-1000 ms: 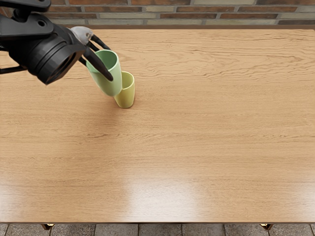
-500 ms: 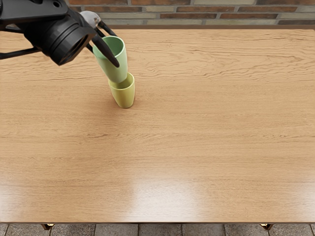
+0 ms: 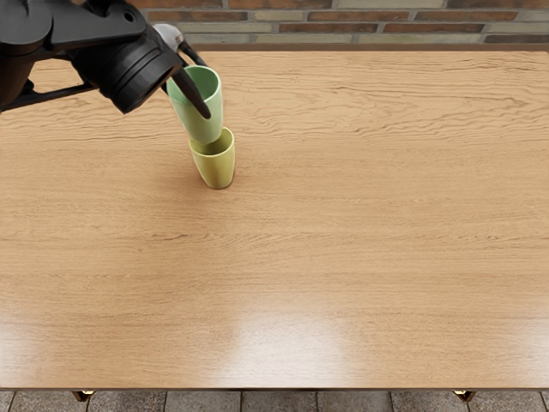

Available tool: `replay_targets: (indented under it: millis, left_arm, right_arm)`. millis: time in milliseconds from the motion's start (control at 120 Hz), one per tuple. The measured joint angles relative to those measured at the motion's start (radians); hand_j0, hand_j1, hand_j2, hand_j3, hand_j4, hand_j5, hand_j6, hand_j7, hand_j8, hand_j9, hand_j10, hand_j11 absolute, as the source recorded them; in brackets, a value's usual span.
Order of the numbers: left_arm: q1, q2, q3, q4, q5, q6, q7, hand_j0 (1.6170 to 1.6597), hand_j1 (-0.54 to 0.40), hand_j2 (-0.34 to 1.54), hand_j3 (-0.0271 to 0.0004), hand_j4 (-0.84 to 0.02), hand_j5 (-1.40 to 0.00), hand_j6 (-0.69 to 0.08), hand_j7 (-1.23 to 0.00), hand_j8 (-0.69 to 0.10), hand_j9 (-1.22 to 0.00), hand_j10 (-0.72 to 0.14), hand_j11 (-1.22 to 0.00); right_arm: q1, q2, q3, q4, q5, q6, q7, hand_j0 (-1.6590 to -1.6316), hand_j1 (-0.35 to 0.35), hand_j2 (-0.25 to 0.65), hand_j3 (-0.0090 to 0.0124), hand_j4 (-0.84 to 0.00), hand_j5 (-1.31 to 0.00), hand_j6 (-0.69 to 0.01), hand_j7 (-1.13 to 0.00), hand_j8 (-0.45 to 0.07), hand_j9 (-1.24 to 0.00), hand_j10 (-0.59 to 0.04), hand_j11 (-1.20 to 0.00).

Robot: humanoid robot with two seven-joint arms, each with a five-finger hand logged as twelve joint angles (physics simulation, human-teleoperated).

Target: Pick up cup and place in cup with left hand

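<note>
In the head view my left hand (image 3: 190, 86) comes in from the upper left, its fingers closed around the green cup (image 3: 207, 120). One dark finger lies across the front of that cup, which tilts slightly with its mouth up. Directly below it the yellow cup (image 3: 218, 169) stands upright on the table. The green cup's base overlaps the back of the yellow cup's mouth; whether it is inside the rim or just above or behind it, I cannot tell.
The wooden table (image 3: 343, 232) fills most of the view. Behind its back edge runs a brick wall (image 3: 369, 27), and a tiled floor (image 3: 279, 401) shows past the front edge.
Over the last second my left hand has carried the green cup up and slightly right, from beside the yellow cup to above its mouth. During the last half second the green cup has barely moved.
</note>
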Motion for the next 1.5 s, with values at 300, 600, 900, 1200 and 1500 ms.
replay_targets:
  millis: [300,600,900,1200,1500]
  left_arm:
    - [0.024,-0.028,0.002,0.040,0.013,-0.018,0.000,1.6558,-0.148,0.20,0.0000,-0.432,-0.69,-0.292,-0.69,-0.287,-0.68,-0.435,-0.68]
    - [0.039,-0.053,0.002,0.079,0.034,-0.030,0.000,1.6557,-0.143,0.18,0.0000,-0.432,-0.69,-0.295,-0.68,-0.288,-0.68,-0.433,-0.68]
    - [0.051,-0.065,0.001,0.080,0.038,-0.030,0.000,1.6558,-0.147,0.20,0.0000,-0.436,-0.69,-0.300,-0.68,-0.291,-0.68,-0.439,-0.68]
    - [0.061,-0.066,0.001,0.079,0.040,-0.029,0.000,1.6561,-0.143,0.21,0.0000,-0.441,-0.68,-0.306,-0.66,-0.300,-0.67,-0.446,-0.67]
    - [0.075,-0.066,-0.003,0.095,0.042,-0.009,0.001,1.6577,0.109,0.07,0.0000,-0.207,-0.29,-0.177,-0.29,-0.175,-0.29,-0.208,-0.29]
  right_arm:
    - [0.000,0.000,0.000,0.000,0.000,0.015,0.000,-1.6581,-0.320,-0.005,0.0000,-0.024,-0.03,-0.024,-0.03,-0.024,-0.03,-0.024,-0.03]
    - [0.001,0.000,0.000,-0.001,0.000,0.017,0.000,-1.6581,-0.320,-0.005,0.0000,-0.024,-0.03,-0.024,-0.03,-0.024,-0.03,-0.024,-0.03]
    - [0.001,0.000,0.000,0.000,0.000,0.017,0.000,-1.6581,-0.320,-0.005,0.0000,-0.024,-0.03,-0.024,-0.03,-0.024,-0.03,-0.024,-0.03]
    - [0.002,0.000,0.000,0.000,0.000,0.017,0.000,-1.6581,-0.320,-0.005,0.0000,-0.024,-0.03,-0.024,-0.03,-0.024,-0.03,-0.024,-0.03]
    - [0.002,0.000,0.000,-0.001,0.000,0.017,-0.001,-1.6581,-0.320,-0.005,0.0000,-0.024,-0.03,-0.024,-0.03,-0.024,-0.03,-0.024,-0.03]
